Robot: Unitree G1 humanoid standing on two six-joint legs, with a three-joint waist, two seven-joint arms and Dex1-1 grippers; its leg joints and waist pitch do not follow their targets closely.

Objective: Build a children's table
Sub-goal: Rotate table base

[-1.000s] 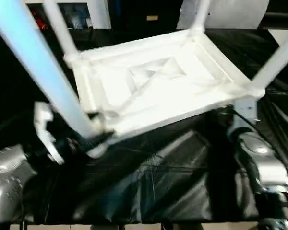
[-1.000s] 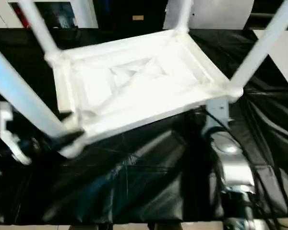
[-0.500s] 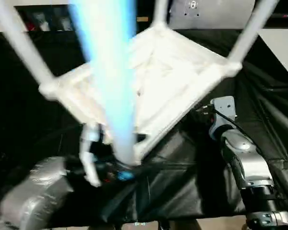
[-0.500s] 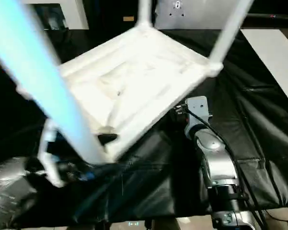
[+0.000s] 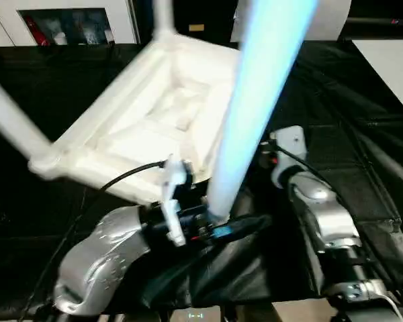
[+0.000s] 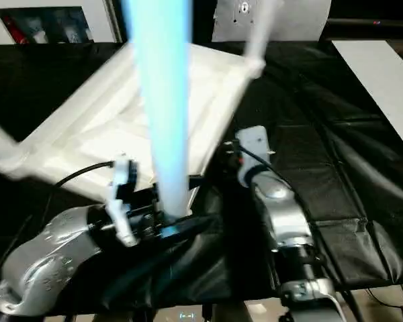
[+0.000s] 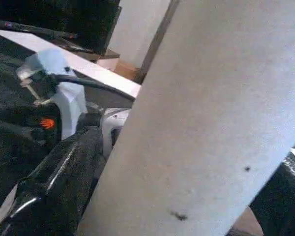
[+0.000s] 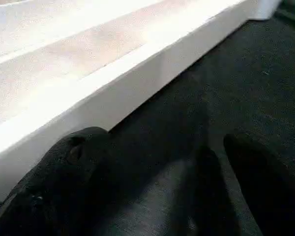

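Left eye view shows the children's table [image 5: 148, 114] upside down on the black-covered desk [image 5: 363, 121], filling the upper left and centre of the frame, with one leg [image 5: 255, 100] rising through the middle. Left gripper [image 5: 211, 218] has its jaws closed around that leg's base. Right gripper [image 8: 157, 196] stands with jaws apart and empty just beside the tabletop's rim.

the table [image 5: 154, 114] looks like white moulded plastic, smooth with a soft sheen. its near leg [image 7: 201, 128] shows a matt, faintly grainy skin (a few dark specks on it). the worktable cover [image 5: 363, 134] is a black, creased, glossy sheet. the forearms [image 5: 101, 258] are silver with a metallic sparkle. the left fingers [image 7: 54, 182] are shiny black plastic.
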